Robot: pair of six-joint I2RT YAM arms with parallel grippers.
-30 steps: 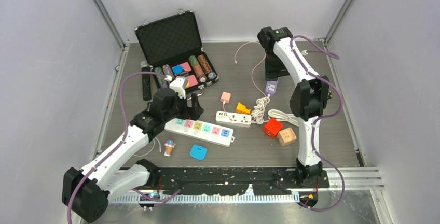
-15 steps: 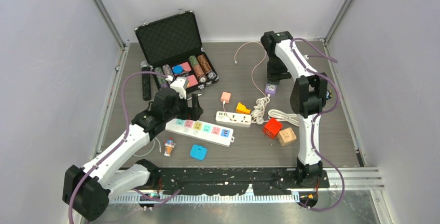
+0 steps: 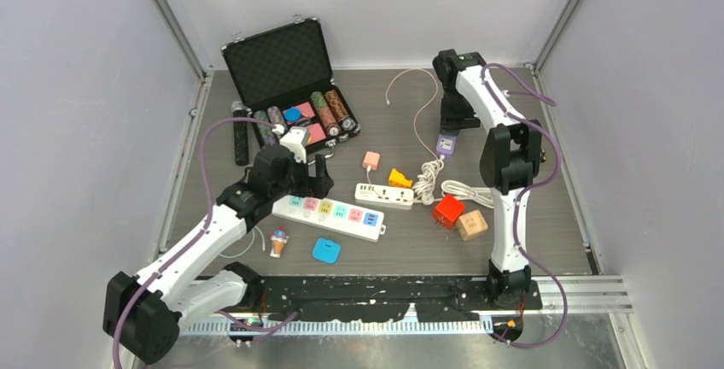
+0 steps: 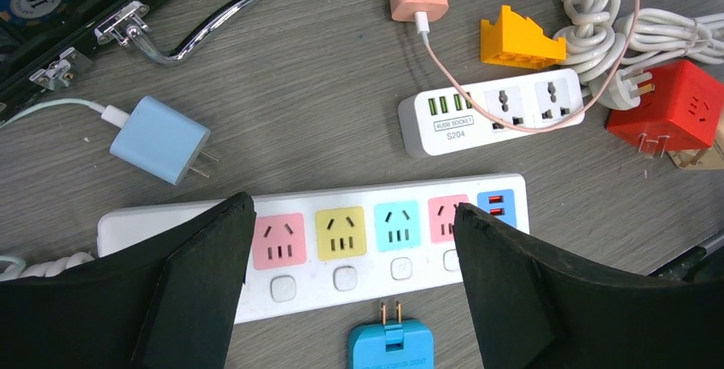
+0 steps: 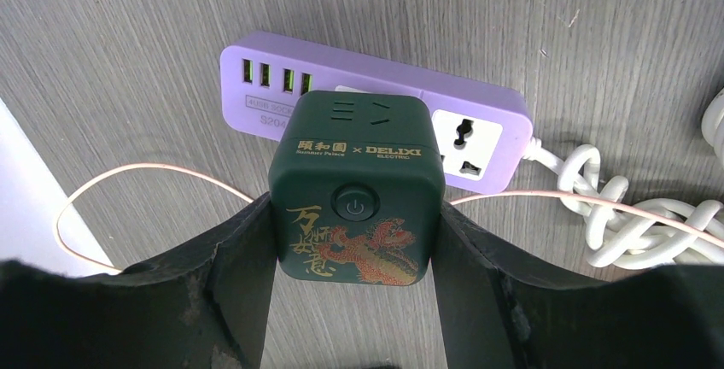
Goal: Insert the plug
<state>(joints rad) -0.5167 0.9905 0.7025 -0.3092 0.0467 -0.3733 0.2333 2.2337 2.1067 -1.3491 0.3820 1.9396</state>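
A dark green cube plug [image 5: 356,190] with a gold dragon print sits between the fingers of my right gripper [image 5: 354,215], which is shut on its sides. The cube covers the middle socket of a purple power strip [image 5: 478,121]; its prongs are hidden. From above, the right gripper [image 3: 450,117] points down just behind that purple strip [image 3: 446,144]. My left gripper [image 4: 352,208] hangs open and empty over a white power strip [image 4: 307,279] with coloured sockets. A blue flat adapter [image 4: 388,345] lies just in front of it.
An open black chip case [image 3: 290,79] stands at the back left. A small white strip [image 3: 384,195], a pink charger [image 3: 370,161], a yellow piece [image 3: 399,178], coiled white cable [image 3: 431,177], a red cube [image 3: 447,210] and a tan cube [image 3: 471,225] lie mid-table. A light blue charger [image 4: 160,140] lies near the case.
The right arm has shifted slightly to the right and nearer over the purple strip, still holding the cube. The left arm has not moved.
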